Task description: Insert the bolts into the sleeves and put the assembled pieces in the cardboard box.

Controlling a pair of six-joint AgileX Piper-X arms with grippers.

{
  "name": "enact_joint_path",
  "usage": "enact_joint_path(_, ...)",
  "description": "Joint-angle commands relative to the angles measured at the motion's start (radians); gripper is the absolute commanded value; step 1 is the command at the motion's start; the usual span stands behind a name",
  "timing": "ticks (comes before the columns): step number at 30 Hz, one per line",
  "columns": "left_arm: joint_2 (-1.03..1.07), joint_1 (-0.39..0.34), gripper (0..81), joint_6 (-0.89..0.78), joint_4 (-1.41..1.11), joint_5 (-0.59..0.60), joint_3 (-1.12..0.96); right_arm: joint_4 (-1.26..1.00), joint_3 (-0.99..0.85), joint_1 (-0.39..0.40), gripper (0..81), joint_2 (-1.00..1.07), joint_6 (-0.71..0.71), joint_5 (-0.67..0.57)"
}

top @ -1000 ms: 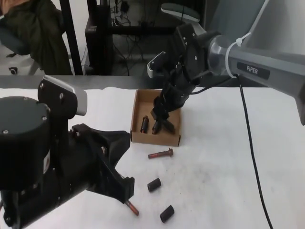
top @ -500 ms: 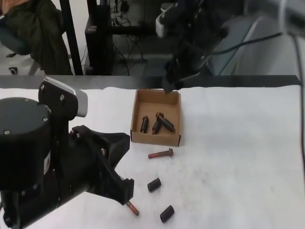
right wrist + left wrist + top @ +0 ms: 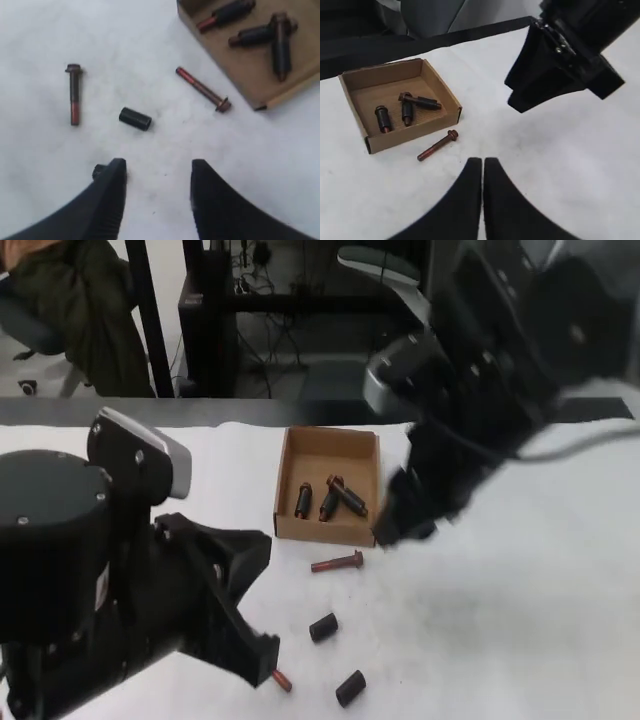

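The right arm is bent down over the middle of the counter [image 3: 500,620]. The right tool [image 3: 157,167] hangs above the surface, with its fingers wide apart and nothing between them. The left arm is low at the near left corner. The left tool [image 3: 482,161] has its fingers pressed together and holds nothing. The cardboard box [image 3: 320,529] stands toward the far edge, with three assembled pieces [image 3: 347,497] inside. One bolt [image 3: 336,562] lies just in front of it. Two sleeves [image 3: 322,627] and a second bolt [image 3: 281,680] lie closer to the near edge.
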Motion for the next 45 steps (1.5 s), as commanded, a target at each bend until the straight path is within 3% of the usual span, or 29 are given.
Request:
enact_joint_path(1,0.03,0.007,5.6,0.055,0.017,0.051,-0.009,-0.024,0.105,-0.003,39.5,-0.12,0.056,-0.026)
enact_joint_path(7,0.216,0.096,30.4,0.08,0.013,0.158,-0.094,-0.067,0.261,-0.001,39.5,-0.354,0.183,-0.028)
enact_joint_path(11,0.366,0.136,31.9,0.161,0.026,0.234,-0.204,-0.065,0.299,-0.001,39.5,-0.481,0.217,-0.047)
enact_joint_path(18,0.616,0.119,31.9,0.321,0.275,0.245,-0.386,-0.042,0.333,-0.001,39.5,-0.55,0.233,-0.065)
enact_joint_path(20,0.671,0.119,35.1,0.358,0.332,0.245,-0.416,-0.05,0.354,-0.001,39.5,-0.55,0.233,-0.065)
enact_joint_path(26,0.802,0.119,68.3,0.405,0.35,0.2,-0.474,-0.058,0.372,-0.001,39.5,-0.55,0.247,-0.091)
enact_joint_path(37,0.957,0.042,63.0,0.484,0.401,0.144,-0.578,-0.081,0.372,-0.001,39.5,-0.55,0.243,-0.091)
enact_joint_path(45,1.101,0.002,62.0,0.526,0.577,-0.037,-0.73,-0.092,0.372,-0.001,39.5,-0.55,0.239,-0.123)
